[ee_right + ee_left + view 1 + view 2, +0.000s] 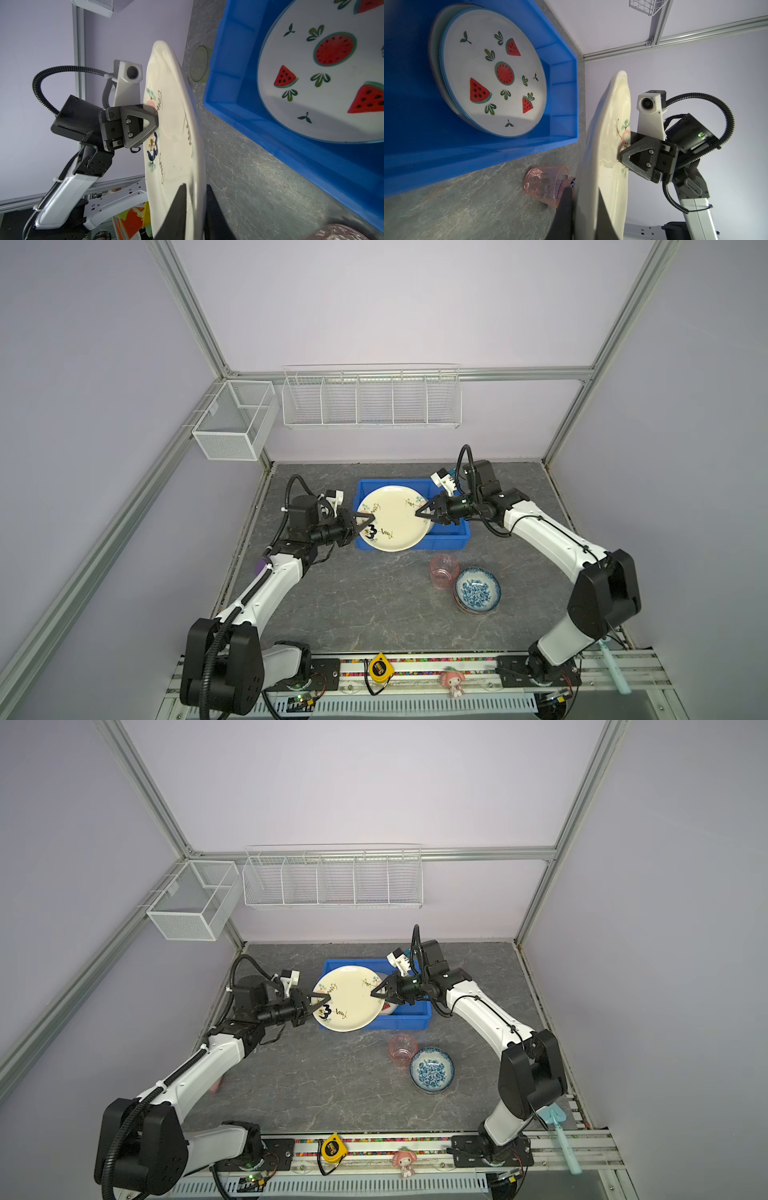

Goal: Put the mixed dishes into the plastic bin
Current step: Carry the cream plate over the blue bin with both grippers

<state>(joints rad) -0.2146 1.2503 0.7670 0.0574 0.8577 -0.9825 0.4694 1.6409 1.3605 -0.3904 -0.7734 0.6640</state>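
Dishes not yet binned sit nearest, at the lower right of both top views: a blue-patterned bowl (478, 591) that seems to be stacked on a second one, and a pink cup (444, 570) upright and touching it on the tabletop (353, 601). Beyond them, at the middle of the frame, the cream plate (395, 518) marked "3" is carried between both arms. The left gripper (368, 522) has its fingers (564, 207) clamped on the rim by the "3". The right gripper (419, 512) pinches the opposite rim, which sits between its fingers (178, 209). The plate lies face up and close to level, apparently raised above the blue plastic bin (451, 537) rather than resting in it. Being round it has no long axis of its own. The line between the two grips runs left to right across the frame, along the bin's longer side, with the "3" toward lower left. Inside the bin a watermelon-print plate (492, 76) already lies flat on another plate whose rim shows beneath it. In the right wrist view a green cup (199, 63) stands on the tabletop just beside the bin's outer wall. By this showing, two plates are in, this one needs lowering and releasing, and the bowls and both cups are left.
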